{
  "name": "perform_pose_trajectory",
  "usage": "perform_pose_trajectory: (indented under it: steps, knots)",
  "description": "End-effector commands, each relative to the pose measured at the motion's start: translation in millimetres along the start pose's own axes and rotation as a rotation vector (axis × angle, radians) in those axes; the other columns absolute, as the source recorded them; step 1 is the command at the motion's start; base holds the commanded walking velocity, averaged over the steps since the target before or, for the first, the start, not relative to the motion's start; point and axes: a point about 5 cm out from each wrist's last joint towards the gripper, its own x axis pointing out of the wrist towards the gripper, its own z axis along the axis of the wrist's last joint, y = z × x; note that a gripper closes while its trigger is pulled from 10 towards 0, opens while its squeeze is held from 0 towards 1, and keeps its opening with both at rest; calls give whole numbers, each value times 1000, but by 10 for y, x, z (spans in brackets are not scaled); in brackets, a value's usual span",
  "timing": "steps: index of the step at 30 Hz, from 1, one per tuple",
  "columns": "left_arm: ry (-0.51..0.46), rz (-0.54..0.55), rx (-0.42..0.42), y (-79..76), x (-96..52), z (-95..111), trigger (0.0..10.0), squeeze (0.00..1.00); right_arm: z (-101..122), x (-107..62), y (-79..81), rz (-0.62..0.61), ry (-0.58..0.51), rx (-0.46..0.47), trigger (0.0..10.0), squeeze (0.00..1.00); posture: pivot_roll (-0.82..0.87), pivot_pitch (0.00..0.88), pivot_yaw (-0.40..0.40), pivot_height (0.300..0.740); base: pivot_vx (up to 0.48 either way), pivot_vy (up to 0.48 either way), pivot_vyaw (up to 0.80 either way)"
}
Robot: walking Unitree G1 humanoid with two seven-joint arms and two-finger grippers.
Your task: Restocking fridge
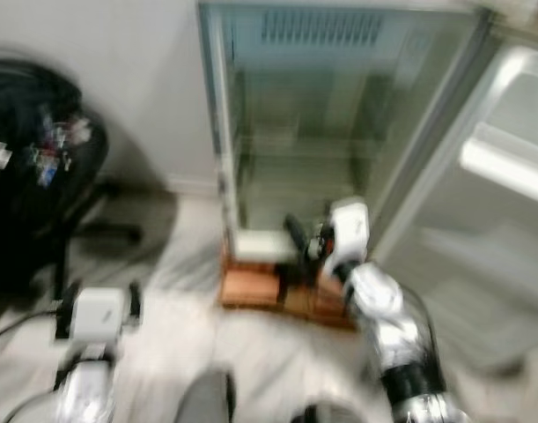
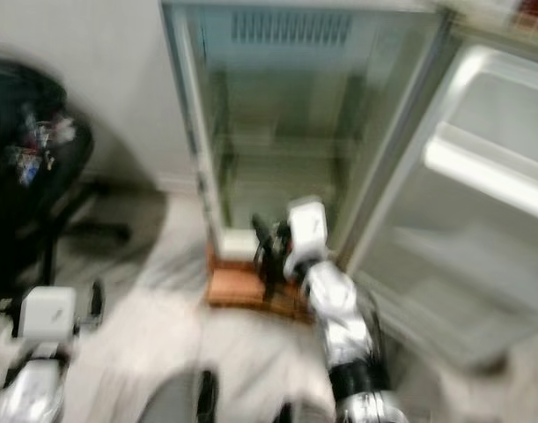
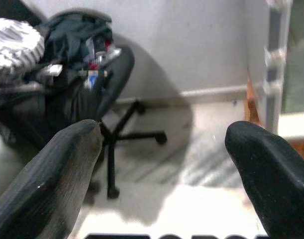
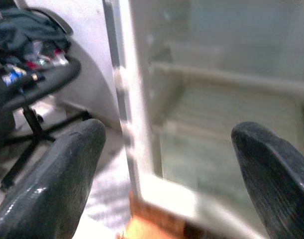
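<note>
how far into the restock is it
Early. Done: the fridge door is open. In hand: nothing; right gripper is open and empty at the fridge's mouth, left gripper open and low. Left: stocking, as the blurry shelves look bare.

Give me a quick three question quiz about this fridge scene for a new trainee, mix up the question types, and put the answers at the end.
1. True or false: the door of the tall white fridge stands open.
2. Multiple choice: what stands to the robot's left of the fridge? A) a black swivel office chair piled with clothes and clutter B) a blue bucket C) a wooden ladder
3. Fill in: the right gripper, empty with its jaws apart, points at the fridge's ______.

Key:
1. True; the white fridge door is swung out to the right.
2. A, the chair. The left gripper, also open and empty, faces it.
3. Interior, where pale shelves show.
</note>
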Motion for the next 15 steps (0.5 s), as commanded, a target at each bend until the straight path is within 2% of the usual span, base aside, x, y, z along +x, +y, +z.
perform_pose_trajectory:
  steps: [1, 4, 5, 6, 10, 11, 12, 14, 15]
  knots:
    - [-38, -2, 7, 17, 66, 79, 10000, 0, 26, -14, -121, -89, 12, -7, 10000, 0, 85, 79, -12, 740, -300, 0, 0]
    - [-55, -1, 7, 15, 109, 121, 10000, 0, 70, -35, -185, -98, -19, 7, 10000, 0, 85, 79, -12, 740, -294, 0, 0]
    - [-67, -5, 6, 7, 134, 153, 10000, 0, 117, -67, -260, -123, -49, -63, 10000, 0, 77, 87, -9, 740, -285, 0, 0]
    - [-67, -5, 6, 7, 134, 153, 10000, 0, 117, -67, -260, -123, -49, -63, 10000, 0, 77, 87, -9, 740, -285, 0, 0]
    - [-96, -39, 12, -28, 134, 189, 10000, 0, 88, -249, -499, -271, -39, -58, 10000, 0, 56, 92, -1, 740, -203, 0, 0]
    - [-96, -39, 12, -28, 134, 189, 10000, 0, 88, -249, -499, -271, -39, -58, 10000, 0, 56, 92, -1, 740, 0, 0, 0]
    - [-103, -55, 3, -48, 128, 185, 10000, 0, 33, -346, -563, -316, -16, -61, 10000, 0, 47, 91, 3, 740, 0, 0, 0]
    - [-106, -62, -3, -58, 128, 183, 10000, 0, 11, -386, -583, -333, -6, -59, 10000, 0, 47, 91, 3, 740, 0, 0, 0]
    - [-124, -107, -12, -110, 132, 206, 10000, 0, -18, -481, -574, -338, 6, -74, 10000, 0, 42, 87, 3, 740, 0, 0, 0]
